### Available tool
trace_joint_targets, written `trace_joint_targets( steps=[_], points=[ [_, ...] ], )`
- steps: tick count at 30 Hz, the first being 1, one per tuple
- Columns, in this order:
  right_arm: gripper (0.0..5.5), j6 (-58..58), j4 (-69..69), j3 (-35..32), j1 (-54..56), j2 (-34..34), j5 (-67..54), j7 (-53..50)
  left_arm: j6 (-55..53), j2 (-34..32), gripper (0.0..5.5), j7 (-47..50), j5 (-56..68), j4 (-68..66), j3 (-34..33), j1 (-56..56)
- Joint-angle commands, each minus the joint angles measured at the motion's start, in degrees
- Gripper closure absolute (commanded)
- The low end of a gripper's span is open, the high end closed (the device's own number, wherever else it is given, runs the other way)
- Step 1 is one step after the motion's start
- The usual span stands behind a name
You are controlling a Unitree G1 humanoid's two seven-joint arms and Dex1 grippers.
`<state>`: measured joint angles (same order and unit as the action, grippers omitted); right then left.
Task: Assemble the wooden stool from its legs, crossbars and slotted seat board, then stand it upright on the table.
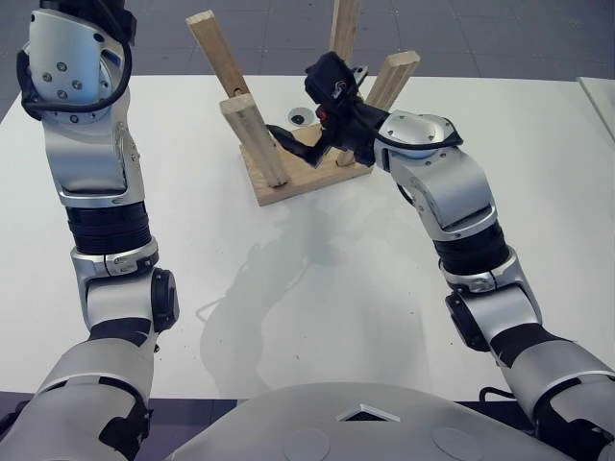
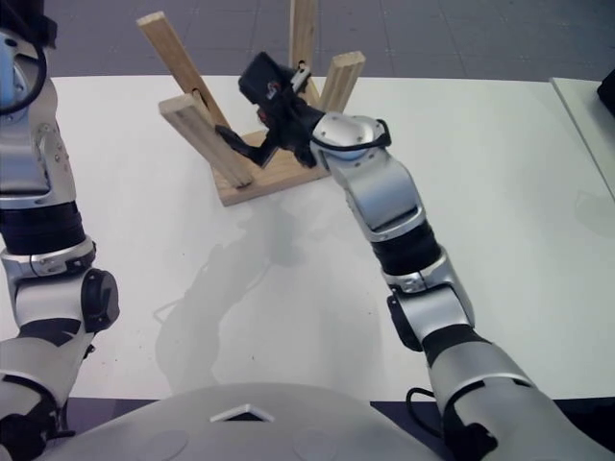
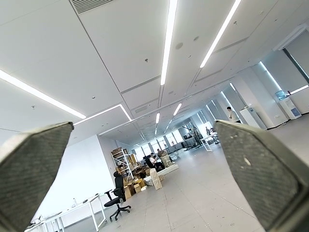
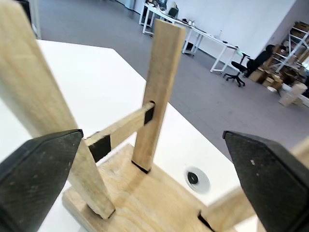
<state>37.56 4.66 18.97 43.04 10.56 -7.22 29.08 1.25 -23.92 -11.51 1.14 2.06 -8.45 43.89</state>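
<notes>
The wooden stool lies upside down on the white table, its seat board flat and several legs pointing up. One leg stands at the near left, another behind it, a third on the right. A crossbar joins two legs. My right gripper is open, low among the legs just above the seat board, with nothing between its fingers. My left gripper is open and points up at the ceiling, its arm raised at the table's left.
A round cable grommet sits in the table just behind the stool. The table's front and right parts are bare. A second white table edge shows at the far right.
</notes>
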Motion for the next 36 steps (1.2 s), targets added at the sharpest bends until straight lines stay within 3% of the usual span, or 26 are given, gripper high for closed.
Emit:
trace_joint_targets(
  steps=[1, 8, 15, 21, 25, 29, 36],
  points=[
    [0.11, -1.63, 3.28, -1.54, 2.38, -4.9, -4.21, 1.55, -0.49, -1.22, 0.1, -0.09, -0.66, -0.28, -0.2, 1.11],
    [0.11, 3.98, 10.15, -14.26, 8.12, -7.57, -7.5, -8.99, -3.67, -1.43, 0.1, -0.01, 1.3, 1.16, -1.06, 2.23],
    [0.11, 7.76, 14.57, -21.43, 13.37, -1.1, -4.25, -16.4, -19.27, 1.29, 0.1, 3.44, 10.39, 9.64, -4.52, 7.81],
    [0.11, 6.78, 11.69, -20.67, 8.86, -0.89, -3.48, -18.01, -30.0, 4.56, 0.1, 6.99, 12.42, 17.06, -2.69, 2.03],
    [0.11, 5.97, 6.78, -16.42, -1.34, -0.71, -1.52, -17.65, -37.06, 9.18, 0.1, 8.26, 13.33, 20.94, 1.02, -14.03],
    [0.11, 2.09, -1.21, -11.79, -10.32, 0.53, 1.02, -15.63, -40.71, 10.94, 0.1, 6.41, 13.24, 13.65, 2.47, -27.46],
    [0.11, 1.14, -0.43, -15.5, -9.57, 1.81, -0.5, -14.38, -39.3, 8.05, 0.1, 4.4, 17.77, 6.74, -3.29, -9.47]
  ],
)
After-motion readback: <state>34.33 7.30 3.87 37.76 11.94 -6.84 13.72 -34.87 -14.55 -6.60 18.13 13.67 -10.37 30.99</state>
